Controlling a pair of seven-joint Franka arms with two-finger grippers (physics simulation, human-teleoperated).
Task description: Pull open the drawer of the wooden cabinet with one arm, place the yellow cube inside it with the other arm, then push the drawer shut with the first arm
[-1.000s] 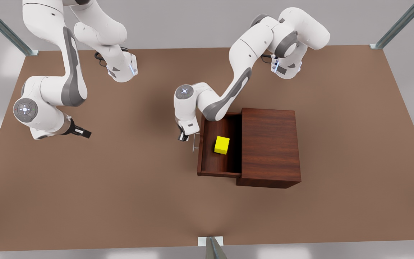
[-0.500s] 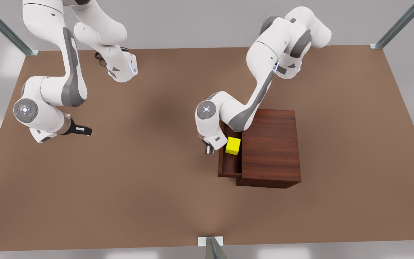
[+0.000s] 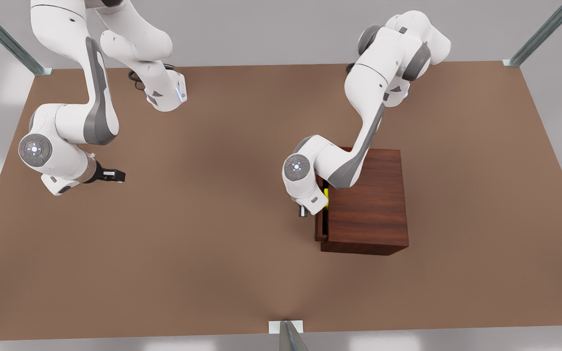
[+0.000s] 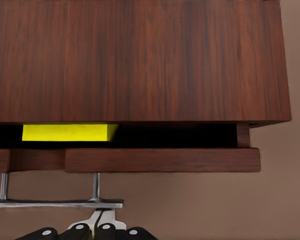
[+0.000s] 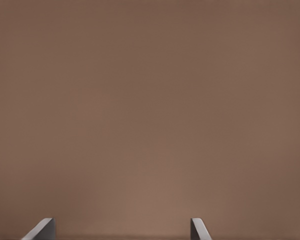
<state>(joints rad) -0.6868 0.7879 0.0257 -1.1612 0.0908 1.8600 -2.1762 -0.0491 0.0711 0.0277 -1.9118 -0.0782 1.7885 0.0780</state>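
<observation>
Drawer [image 3: 321, 222] juts only a sliver from the cabinet [image 3: 366, 200] at its 9 o'clock side; a second ago it stood far out. Open table [image 3: 203, 253] lies all round. Inside, the cube [image 4: 67, 132] shows through the dark slot (just a yellow strip in the front view). Left gripper [image 4: 92, 231], fingers together, sits against the handle [image 4: 55, 202], having pushed inward. Right gripper [image 3: 112, 174], fingers spread and holding nothing, waits over bare table at the cabinet's far 9 o'clock.
</observation>
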